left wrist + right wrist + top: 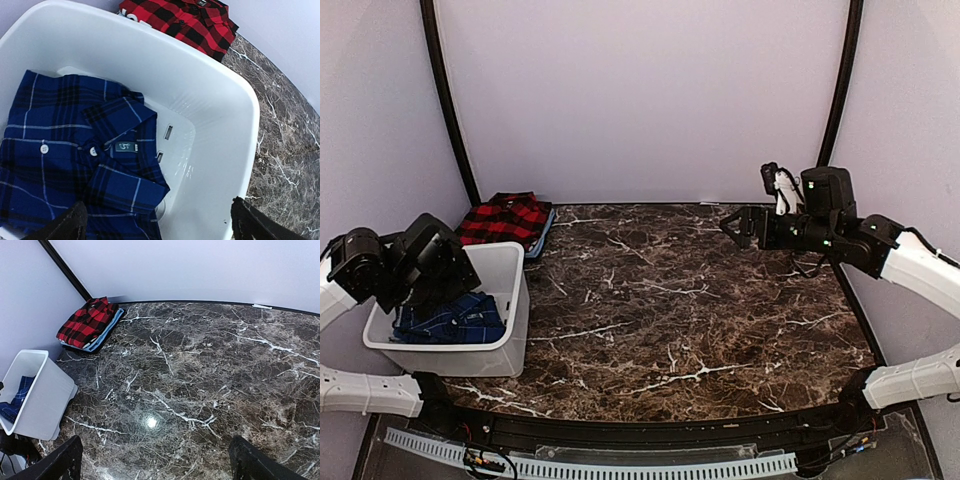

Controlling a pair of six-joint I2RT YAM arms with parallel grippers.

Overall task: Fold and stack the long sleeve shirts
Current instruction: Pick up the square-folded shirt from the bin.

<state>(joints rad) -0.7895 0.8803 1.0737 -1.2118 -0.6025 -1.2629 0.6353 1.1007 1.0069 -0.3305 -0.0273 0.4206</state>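
Left wrist, risk: pinching one loose layer could lift the blue shirt bunched or drag the white bin.
Blue shirt: lay crumpled inside the bin, collar up, white buttons showing.
Red shirt: sat folded on the surface behind the bin.
Left end effector: fingers apart, empty, over the bin.
Right end effector: apart, empty, above the surface.

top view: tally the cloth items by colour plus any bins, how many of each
red-and-black plaid shirt: 1
dark blue plaid shirt: 1, lying in the bin
light blue folded cloth: 1, under the red-and-black one, kind unclear
white bin: 1
total: 4
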